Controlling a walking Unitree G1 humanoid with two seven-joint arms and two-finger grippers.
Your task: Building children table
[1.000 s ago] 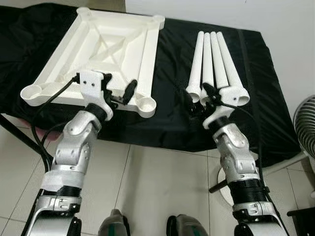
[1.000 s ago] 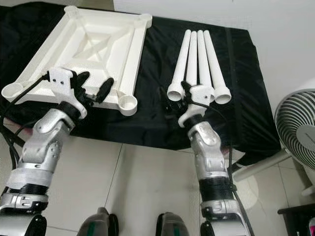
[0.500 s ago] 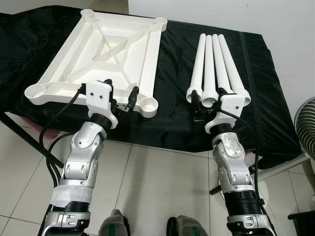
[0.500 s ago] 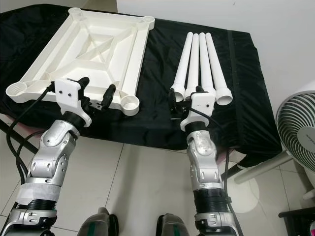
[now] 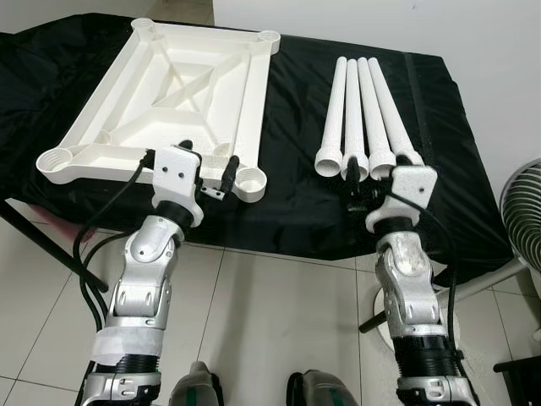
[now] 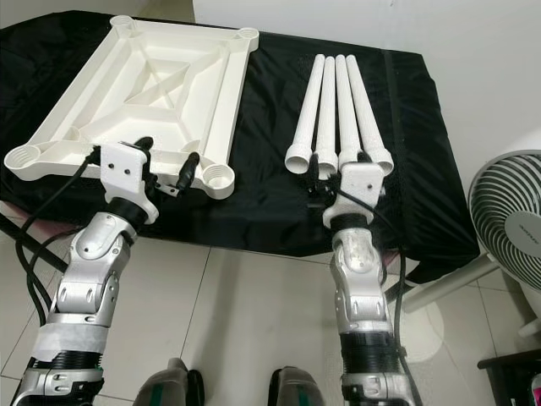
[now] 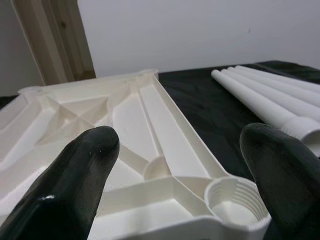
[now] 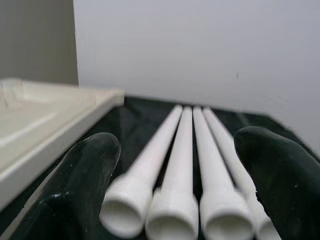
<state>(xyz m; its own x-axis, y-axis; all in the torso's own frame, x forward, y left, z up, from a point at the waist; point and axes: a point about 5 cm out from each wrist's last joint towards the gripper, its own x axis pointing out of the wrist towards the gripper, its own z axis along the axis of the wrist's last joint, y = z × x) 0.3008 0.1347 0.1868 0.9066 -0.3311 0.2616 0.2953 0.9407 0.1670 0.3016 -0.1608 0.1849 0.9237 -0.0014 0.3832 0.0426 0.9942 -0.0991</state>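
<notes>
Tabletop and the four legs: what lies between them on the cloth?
Nothing: between the upturned white tabletop and the four white legs there is only a bare strip of black cloth, plain in both eye views.

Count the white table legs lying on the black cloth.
4. The white table legs lie side by side on the black cloth, right of the upturned tabletop, wide ends toward the open right gripper. None looks hidden.

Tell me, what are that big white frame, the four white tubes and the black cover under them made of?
The frame looks like moulded plastic: matte off-white, with ribs and threaded corner sockets. The tubes seem to be the same plastic, smooth and hollow at their flared ends. The cover appears to be thin fabric, creased and faintly shiny.
</notes>
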